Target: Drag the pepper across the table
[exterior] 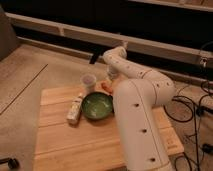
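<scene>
The small orange-red pepper (105, 87) lies on the light wooden table (65, 142), at its far side, just behind the right rim of the green bowl (97, 106). My white arm rises from the lower right, bends at the top and comes down over the pepper. My gripper (110, 78) is right above the pepper, at or very close to it. Part of the pepper is hidden by the arm.
A small pale cup (88, 81) stands left of the pepper. A light bottle (75, 109) lies left of the bowl. My thick arm link (140, 125) covers the table's right half. Cables (195, 107) lie on the floor to the right.
</scene>
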`<state>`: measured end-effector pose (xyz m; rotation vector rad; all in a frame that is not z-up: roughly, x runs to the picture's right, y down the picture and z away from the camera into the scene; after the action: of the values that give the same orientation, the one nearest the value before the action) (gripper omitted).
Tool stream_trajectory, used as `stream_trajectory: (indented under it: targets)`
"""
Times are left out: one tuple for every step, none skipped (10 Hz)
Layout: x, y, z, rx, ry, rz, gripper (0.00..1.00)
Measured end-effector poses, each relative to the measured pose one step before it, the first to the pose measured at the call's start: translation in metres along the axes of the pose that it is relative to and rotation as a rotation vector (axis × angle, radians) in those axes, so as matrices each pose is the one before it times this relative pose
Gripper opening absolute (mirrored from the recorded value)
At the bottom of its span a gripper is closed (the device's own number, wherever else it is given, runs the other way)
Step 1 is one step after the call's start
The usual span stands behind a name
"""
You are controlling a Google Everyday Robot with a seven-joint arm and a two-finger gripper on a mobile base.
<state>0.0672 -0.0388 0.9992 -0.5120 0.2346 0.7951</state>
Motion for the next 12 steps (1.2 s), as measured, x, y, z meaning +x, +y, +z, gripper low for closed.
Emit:
stream_trajectory:
  targets:
    - [-0.00502,-0.00019,0.00511,0.00169,0.00914,-0.01351,0.65]
    - [-0.00420,0.00272,0.00341,-0.00155,0.01182,-0.01755,0.65]
    - [-0.00661,0.00594,0.00339,-0.00435,0.01059,-0.02130,0.65]
    - [-0.00070,0.00005,-0.00023,-0.00066,0.00059,-0.00191,0.65]
    - [0.00199,0.00003,0.00033,-0.00071,0.00667,-0.00005,0.65]
    - [0.00199,-0.00184,0.00003,0.00070,0.00031,0.00304,0.65]
    - [-0.00078,0.00046,-0.00001,-0.00005,-0.00103,-0.00070,0.65]
    - [-0.00201,0.00154,0.00033,-0.00253,-0.00296,-0.00053,0.65]
    - [-0.00095,0.00018,0.00080,-0.00242,-0.00132,-0.00184,0.65]
    - [-0.00257,0.00467,0.00309,-0.01060,0.00501,-0.01139,0.65]
    - [-0.00686,0.00754,0.00342,-0.00824,0.00641,-0.02116,0.65]
    - [-0.00491,0.00491,0.00323,-0.00529,0.00481,-0.01264,0.65]
